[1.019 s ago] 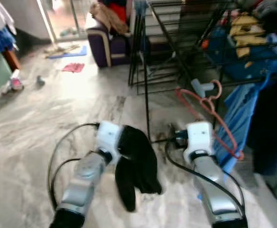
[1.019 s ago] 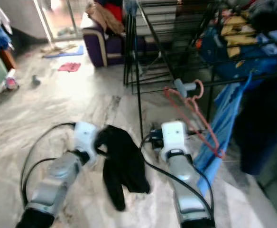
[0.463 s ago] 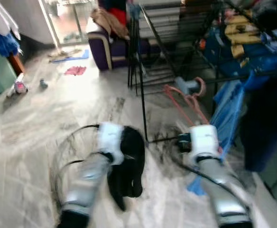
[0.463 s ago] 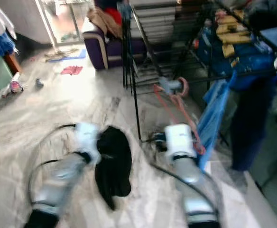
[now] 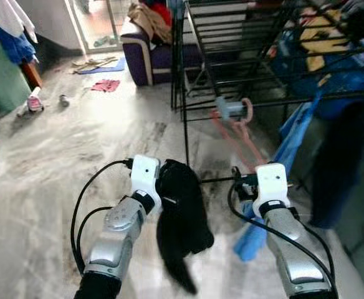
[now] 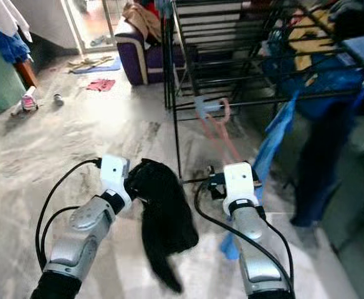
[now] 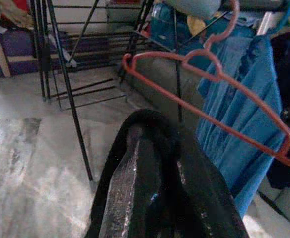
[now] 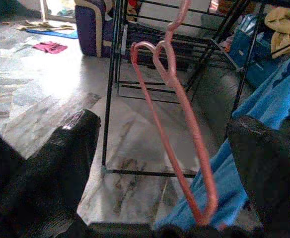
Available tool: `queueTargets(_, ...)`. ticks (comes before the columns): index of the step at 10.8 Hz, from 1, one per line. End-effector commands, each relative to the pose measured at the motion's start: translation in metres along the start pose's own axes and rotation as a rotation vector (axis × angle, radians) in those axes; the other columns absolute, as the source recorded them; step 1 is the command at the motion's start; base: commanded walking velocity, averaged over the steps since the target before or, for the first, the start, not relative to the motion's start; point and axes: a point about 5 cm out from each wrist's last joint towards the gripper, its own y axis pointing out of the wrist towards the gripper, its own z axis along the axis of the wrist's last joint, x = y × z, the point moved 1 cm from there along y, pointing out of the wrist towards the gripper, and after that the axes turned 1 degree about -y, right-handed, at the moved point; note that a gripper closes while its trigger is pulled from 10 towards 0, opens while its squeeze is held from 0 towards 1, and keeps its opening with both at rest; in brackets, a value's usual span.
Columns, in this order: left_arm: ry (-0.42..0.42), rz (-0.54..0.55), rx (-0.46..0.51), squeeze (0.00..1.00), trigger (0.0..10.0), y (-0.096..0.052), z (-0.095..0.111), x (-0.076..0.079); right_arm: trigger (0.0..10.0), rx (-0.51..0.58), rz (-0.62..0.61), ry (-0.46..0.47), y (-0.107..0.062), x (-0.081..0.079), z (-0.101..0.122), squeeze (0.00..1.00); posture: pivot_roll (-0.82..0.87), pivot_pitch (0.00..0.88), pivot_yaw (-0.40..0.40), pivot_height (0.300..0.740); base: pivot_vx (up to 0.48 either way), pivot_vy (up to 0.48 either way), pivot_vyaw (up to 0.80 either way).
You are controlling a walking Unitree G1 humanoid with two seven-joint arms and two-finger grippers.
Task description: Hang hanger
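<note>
Left eye view: the drying rack point(image 5: 244, 37) spans the upper right, and the pink hanger point(image 5: 235, 134) hangs from its rail at centre right, long axis slanting down toward the right gripper point(image 8: 160, 148), the nearer arm. Right wrist view adds that its fingers stand wide apart, empty, the hanger between and beyond them. The left gripper point(image 7: 150, 183) at lower centre is clamped on a black garment point(image 5: 182, 224).
</note>
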Motion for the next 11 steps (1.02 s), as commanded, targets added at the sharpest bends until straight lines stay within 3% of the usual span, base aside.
queueTargets(1, 0.011, 0.014, 0.020, 0.00, 10.0, -0.001, 0.006, -0.006, 10.0, 0.013, 0.021, 0.015, 0.000, -0.005, 0.005, 0.00, -0.07, 0.035, 0.016, 0.740, 0.000, 0.000, 0.00)
queueTargets(4, 0.014, 0.008, 0.015, 0.00, 10.0, 0.000, 0.005, -0.005, 10.0, 0.003, 0.014, 0.015, -0.001, -0.004, 0.003, 0.00, -0.07, 0.040, 0.018, 0.740, 0.000, 0.000, 0.00)
queueTargets(11, 0.016, -0.002, 0.011, 0.00, 10.0, 0.000, 0.005, -0.004, 10.0, -0.008, -0.040, -0.030, 0.002, 0.013, 0.002, 0.00, -0.07, 0.044, 0.017, 0.740, 0.282, 0.000, 0.00)
